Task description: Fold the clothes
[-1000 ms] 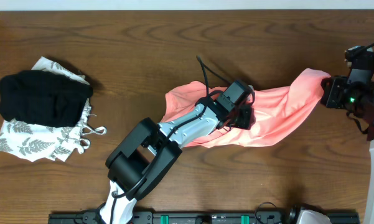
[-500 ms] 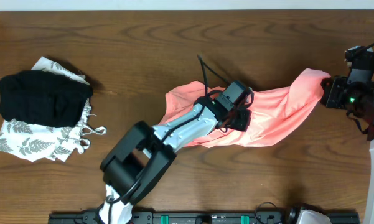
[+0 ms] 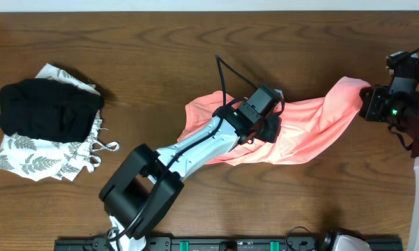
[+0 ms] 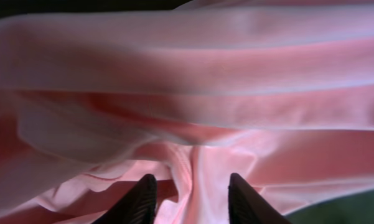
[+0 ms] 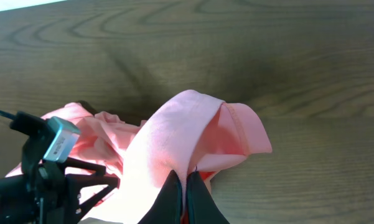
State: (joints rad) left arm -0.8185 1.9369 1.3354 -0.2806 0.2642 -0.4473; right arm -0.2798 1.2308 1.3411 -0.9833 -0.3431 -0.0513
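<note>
Overhead view: my two tools are at work on a salmon-pink T-shirt (image 3: 307, 139) that lies crumpled right of centre on the dark wooden worktop (image 3: 160, 56), drawn out in a long bunch toward the right edge. My right tool (image 3: 366, 104) is clamped on the far right end of the cloth and holds a hood-like flap lifted off the wood. Its wrist camera shows the fingers pressed together with pink fabric pinched between them. My left tool (image 3: 268, 129) sits on the middle of the garment. Its fingers (image 4: 143, 199) stand partly apart, astride a raised ridge of cloth, and nothing shows them pinching it.

No fold has been made. I judge the step in hand to be the spreading, getting the shirt flat before any side is turned over. A stitched hem shows on the held flap, but no lettering or sleeve can be picked out in the heap, so which way it faces cannot be told.

The next move, as I read it, calls for my left tool to close firmly on an edge rather than a loose mid-cloth wrinkle, then draw away from the right tool so the fabric stretches out. Thin, soft cloth like this may slip from a shallow pinch.

My left arm (image 3: 195, 150) lies across the lower left part of the shirt and hides it. A black garment (image 3: 49, 108) rests on a white leaf-print garment (image 3: 31, 164) at the far left, well apart from the work and not in its way.
</note>
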